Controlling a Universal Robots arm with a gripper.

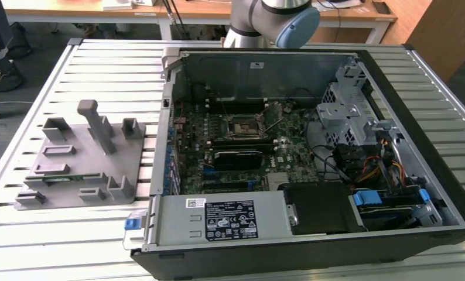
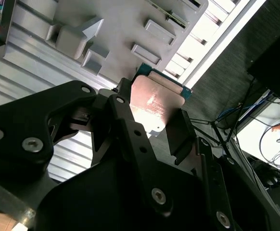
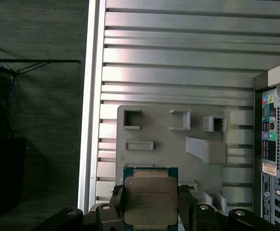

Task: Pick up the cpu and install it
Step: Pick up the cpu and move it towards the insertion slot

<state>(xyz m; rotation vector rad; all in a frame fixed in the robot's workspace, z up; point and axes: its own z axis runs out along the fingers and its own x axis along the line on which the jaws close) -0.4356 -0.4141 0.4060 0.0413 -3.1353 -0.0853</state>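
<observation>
The gripper [image 3: 152,215] is closed on the cpu [image 3: 151,199]. In both wrist views its black fingers [image 2: 126,115] press against two opposite edges of the chip, spread only as wide as the chip itself. In the first wrist view the cpu's silver-grey lid faces the camera, with a thin green border around it. Behind it in that view lie the near edge of the grey fixture plate [image 3: 169,154] and the slatted aluminium table [image 3: 178,57].

In the exterior view the open computer case [image 1: 264,67] lies on its side at the table's centre. The fixture plate is at about nine o'clock from the case, towards the exterior view's left, just beside the case wall. The black-framed motherboard socket [image 1: 244,127] is near the middle of the board, and the power supply [image 1: 225,218] is at six o'clock from it. The robot arm [image 1: 276,17] rises at twelve o'clock, beyond the far side of the case.
</observation>
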